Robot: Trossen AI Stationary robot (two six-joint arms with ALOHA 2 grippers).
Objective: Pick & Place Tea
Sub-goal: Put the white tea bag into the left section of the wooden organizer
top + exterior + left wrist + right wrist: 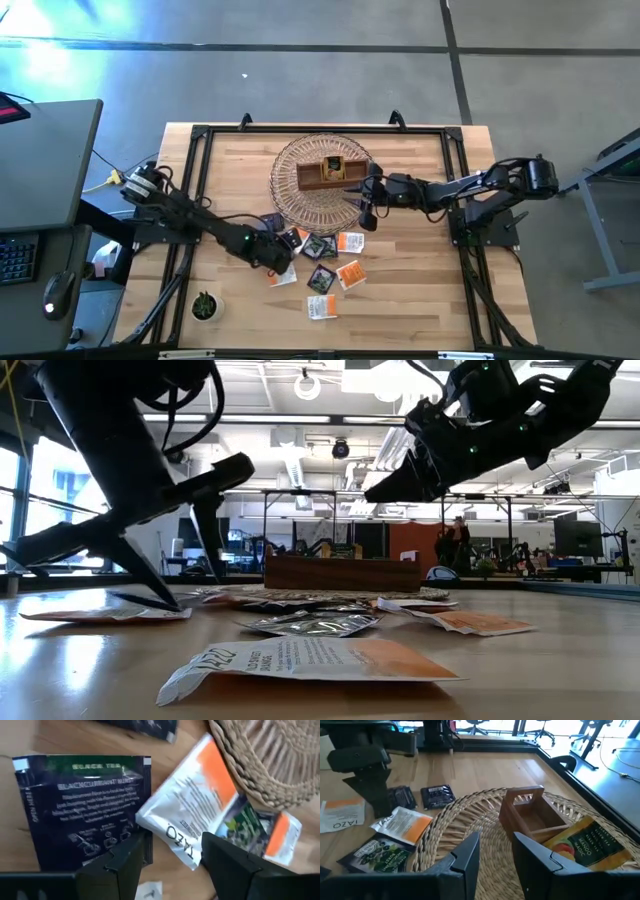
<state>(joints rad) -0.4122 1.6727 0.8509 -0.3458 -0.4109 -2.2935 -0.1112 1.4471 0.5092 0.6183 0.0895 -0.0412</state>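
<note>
Small flat square paper tea sachets (pixel 322 276), orange, white and dark purple-black, lie scattered on the light wooden table (pixel 420 300) just in front of a round woven wicker basket (pixel 300 205). One yellow-green mango sachet (pixel 585 845) stands in a brown wooden compartment box (pixel 530 815) that sits in the basket. The left gripper (pixel 172 860) is low over the scatter, fingers half open and empty, straddling the corner of a white and orange sachet (pixel 195 815) beside a dark blackcurrant sachet (pixel 82 805). The right gripper (pixel 495 852) hovers above the basket's right side, fingers parted and holding nothing. A small dark green potted plant (pixel 205 305) stands near the table's front left corner.
</note>
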